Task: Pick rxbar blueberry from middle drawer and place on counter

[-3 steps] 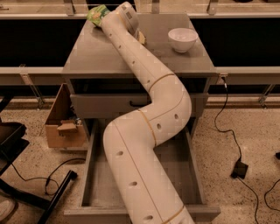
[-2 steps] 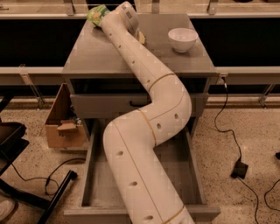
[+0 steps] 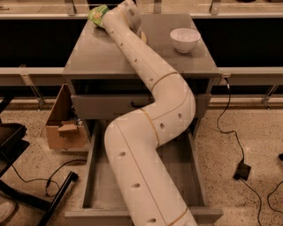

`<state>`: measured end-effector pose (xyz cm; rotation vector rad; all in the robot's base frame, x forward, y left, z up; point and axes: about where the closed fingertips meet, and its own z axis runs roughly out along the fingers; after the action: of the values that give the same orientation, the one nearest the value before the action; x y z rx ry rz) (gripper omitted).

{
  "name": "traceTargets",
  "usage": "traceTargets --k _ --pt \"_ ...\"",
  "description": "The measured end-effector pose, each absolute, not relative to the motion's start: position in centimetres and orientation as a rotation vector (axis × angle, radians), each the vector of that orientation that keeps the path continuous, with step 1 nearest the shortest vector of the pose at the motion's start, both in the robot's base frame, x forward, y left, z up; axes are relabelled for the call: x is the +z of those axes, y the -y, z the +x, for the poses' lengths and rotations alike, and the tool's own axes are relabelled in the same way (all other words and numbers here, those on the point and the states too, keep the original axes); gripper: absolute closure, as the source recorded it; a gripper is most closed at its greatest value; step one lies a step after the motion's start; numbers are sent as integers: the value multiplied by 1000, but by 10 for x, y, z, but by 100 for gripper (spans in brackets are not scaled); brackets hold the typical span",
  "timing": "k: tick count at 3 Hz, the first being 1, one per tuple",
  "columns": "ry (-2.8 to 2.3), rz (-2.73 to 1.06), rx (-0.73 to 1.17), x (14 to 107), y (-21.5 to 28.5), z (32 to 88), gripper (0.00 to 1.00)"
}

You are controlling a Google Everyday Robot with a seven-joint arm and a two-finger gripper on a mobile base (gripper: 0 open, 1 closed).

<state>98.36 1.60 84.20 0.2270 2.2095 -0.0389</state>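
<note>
My white arm reaches up from the bottom of the view, over the open middle drawer (image 3: 101, 185) and across the counter (image 3: 95, 55). Its gripper end (image 3: 131, 10) is at the counter's far edge, next to the green crinkly snack bag (image 3: 98, 13). The wrist hides what the gripper holds, if anything. The visible part of the drawer's grey inside holds nothing; my arm covers its middle. The rxbar blueberry is not in view.
A white bowl (image 3: 185, 39) stands at the counter's back right. The shallower drawer front (image 3: 106, 106) above the open drawer is closed. A cardboard box (image 3: 62, 126) sits on the floor at left, with cables and a black stand base (image 3: 57, 194) nearby.
</note>
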Motion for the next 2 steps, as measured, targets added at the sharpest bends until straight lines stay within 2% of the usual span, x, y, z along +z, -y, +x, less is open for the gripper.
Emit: traceTargets --k 2 --pt "-2357 338 8 916 8 900 100"
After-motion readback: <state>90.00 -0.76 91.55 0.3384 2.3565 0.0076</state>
